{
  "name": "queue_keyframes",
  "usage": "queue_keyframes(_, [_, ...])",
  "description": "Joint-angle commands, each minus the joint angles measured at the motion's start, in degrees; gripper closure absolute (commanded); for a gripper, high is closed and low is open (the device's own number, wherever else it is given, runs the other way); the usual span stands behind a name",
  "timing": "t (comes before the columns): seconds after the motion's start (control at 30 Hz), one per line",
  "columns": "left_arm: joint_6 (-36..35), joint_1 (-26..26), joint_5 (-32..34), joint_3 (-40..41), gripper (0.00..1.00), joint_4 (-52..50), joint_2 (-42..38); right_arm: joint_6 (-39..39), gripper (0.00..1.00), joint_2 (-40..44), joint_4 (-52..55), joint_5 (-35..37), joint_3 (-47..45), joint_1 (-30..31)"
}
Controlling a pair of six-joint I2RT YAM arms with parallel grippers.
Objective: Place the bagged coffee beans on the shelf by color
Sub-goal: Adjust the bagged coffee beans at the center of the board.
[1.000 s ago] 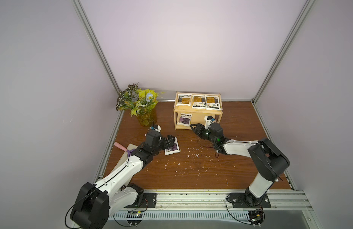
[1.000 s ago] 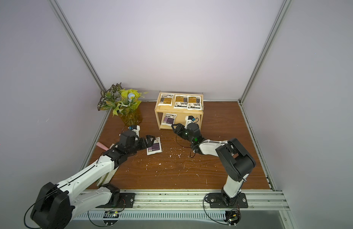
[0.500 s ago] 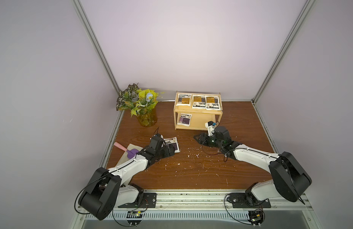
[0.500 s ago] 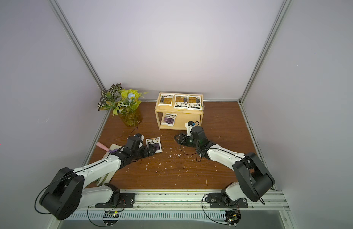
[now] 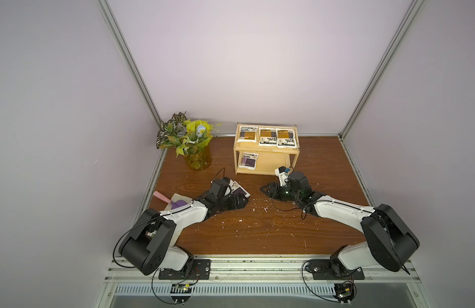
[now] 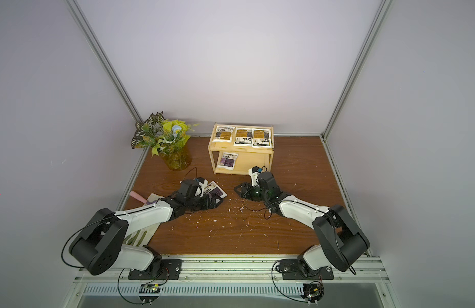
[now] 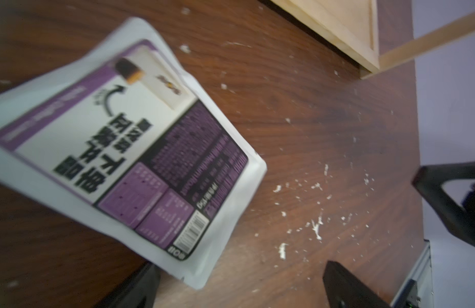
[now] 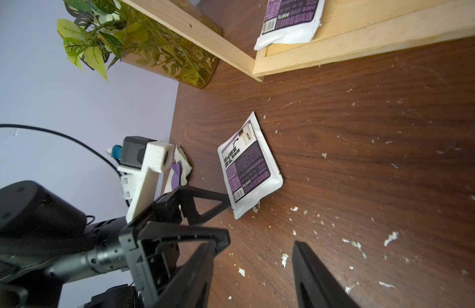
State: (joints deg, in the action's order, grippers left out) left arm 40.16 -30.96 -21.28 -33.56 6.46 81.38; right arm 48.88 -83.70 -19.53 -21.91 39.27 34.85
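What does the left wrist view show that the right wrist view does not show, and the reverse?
Only the left wrist view: a strip of grey metal rail beside the table. Only the right wrist view: the plant in its yellow vase, a second purple pouch on the lower tier of the shelf, and the cloth. Both: the purple pouch lying on the table, part of the shelf, white crumbs, and the left pincer and right pincer, both open.
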Motion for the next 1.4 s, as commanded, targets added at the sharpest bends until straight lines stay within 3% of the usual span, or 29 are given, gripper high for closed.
queue_keyframes(0.0, [1.0, -1.9, -2.3, -1.9, 0.00, 1.0, -1.3, 1.7, 0.46, -1.2, -1.3, -2.7, -0.1, 0.2])
queue_keyframes(0.2, [-1.3, -1.2, 7.6, -3.4, 0.00, -5.8, -8.3, 4.1, 0.46, -4.4, -2.2, -4.1, 0.5, 0.6])
queue_keyframes(0.47, [-2.7, 7.4, 12.7, -2.5, 0.00, -5.5, -11.0, 10.1, 0.46, -10.3, -7.4, -3.7, 2.0, 3.2])
queue_keyframes(0.73, [-5.3, 11.6, 10.4, -3.4, 0.00, -1.1, -3.9, 19.2, 0.46, -15.9, -13.3, -0.7, 3.4, 6.3])
queue_keyframes(0.97, [-6.6, 14.5, 5.7, -3.2, 0.00, 3.9, 2.2, 21.6, 0.46, -18.6, -11.0, 3.3, 7.1, 8.5])
queue_keyframes(1.37, [-6.4, 14.7, 2.7, -1.9, 0.00, 7.8, 5.2, 25.9, 0.46, -22.8, -10.2, 7.3, 10.1, 9.3])
